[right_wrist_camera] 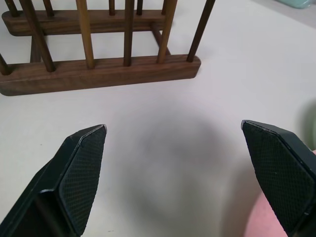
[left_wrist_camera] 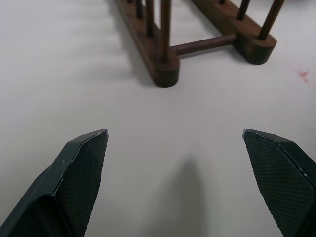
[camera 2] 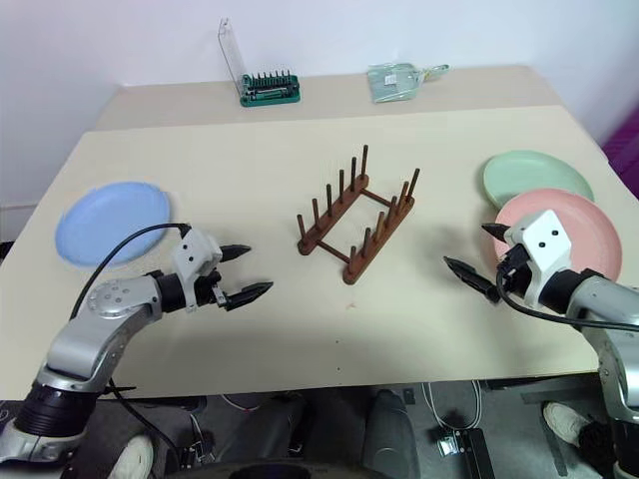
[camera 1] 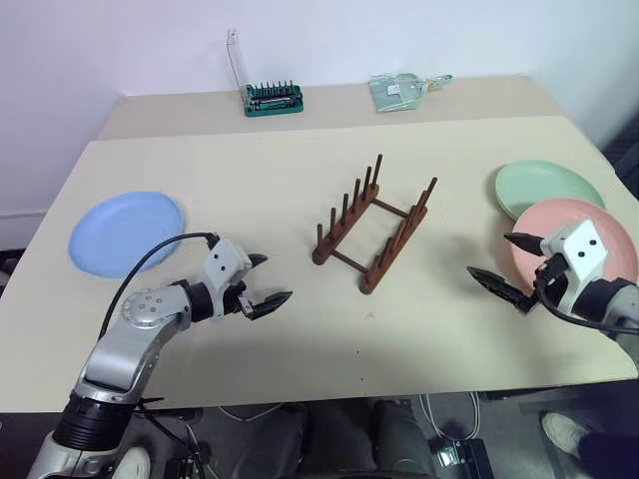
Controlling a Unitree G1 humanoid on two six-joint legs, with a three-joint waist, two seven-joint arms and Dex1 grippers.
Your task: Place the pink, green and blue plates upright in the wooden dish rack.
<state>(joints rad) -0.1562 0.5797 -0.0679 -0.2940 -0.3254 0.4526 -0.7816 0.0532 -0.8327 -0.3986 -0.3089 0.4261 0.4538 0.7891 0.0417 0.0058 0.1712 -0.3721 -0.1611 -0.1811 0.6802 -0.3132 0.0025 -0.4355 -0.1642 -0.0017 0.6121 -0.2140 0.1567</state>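
Pink plate (camera 1: 584, 232) lies flat just behind the right gripper (camera 1: 507, 267), jaws wide and empty; the wooden dish rack (camera 1: 374, 225) stands ahead of it. Probably best to catch the near rim, though it is partly hidden.

Both eye views look down from high over the whole table (camera 1: 300, 329). Each wrist view sits low and close, facing the rack (left_wrist_camera: 163, 59) from opposite sides.
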